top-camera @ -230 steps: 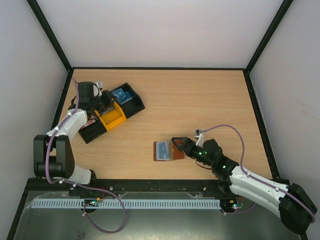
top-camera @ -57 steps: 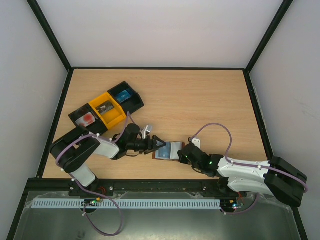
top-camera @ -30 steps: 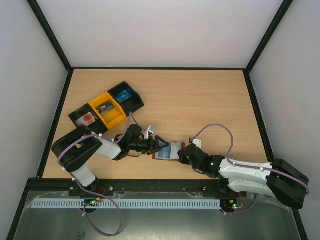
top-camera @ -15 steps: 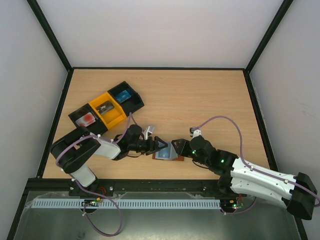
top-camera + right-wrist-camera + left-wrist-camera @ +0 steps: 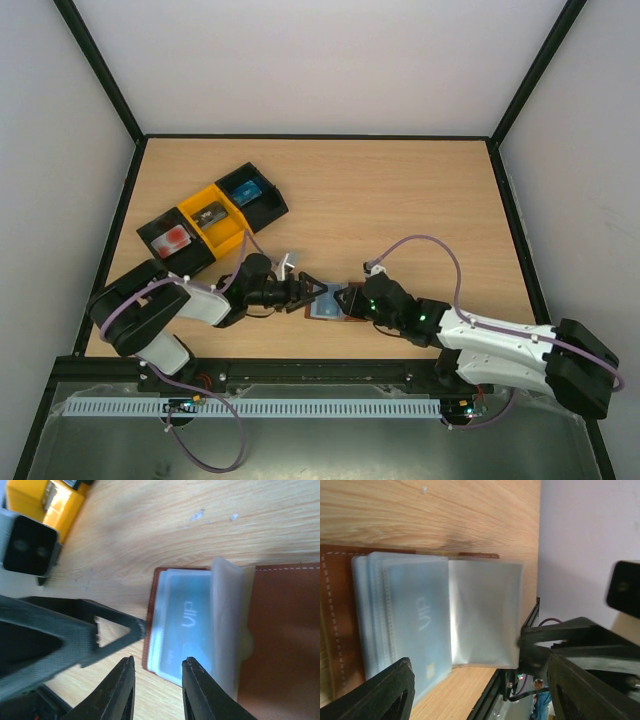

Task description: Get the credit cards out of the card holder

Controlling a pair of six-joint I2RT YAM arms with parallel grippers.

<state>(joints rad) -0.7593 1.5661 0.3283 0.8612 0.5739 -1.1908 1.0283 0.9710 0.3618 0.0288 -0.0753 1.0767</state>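
Note:
The brown card holder [image 5: 336,305] lies open near the table's front edge, and its pale sleeves [image 5: 165,630] hold a blue card marked VIP [image 5: 189,622]. One clear sleeve [image 5: 485,612] stands up from the fold. My left gripper [image 5: 312,292] is open wide at the holder's left edge, with one fingertip [image 5: 139,628] above the leather rim. From the right, my right gripper [image 5: 352,300] reaches over the holder, its jaws a little apart with nothing between them. One of its fingers [image 5: 536,641] is at the raised sleeve's edge. Other credit cards lie in the trays.
At the back left three trays stand in a row: a black tray [image 5: 160,232] with a red-patched card [image 5: 174,238], a yellow tray [image 5: 228,230] with a dark card, and a black tray [image 5: 268,205] with a blue card [image 5: 244,190]. The right arm's cable loops above the holder.
The right arm has swung lower and its gripper sits closer over the holder's right half. Its jaws narrowed. The left gripper has slid slightly left along the holder's edge.

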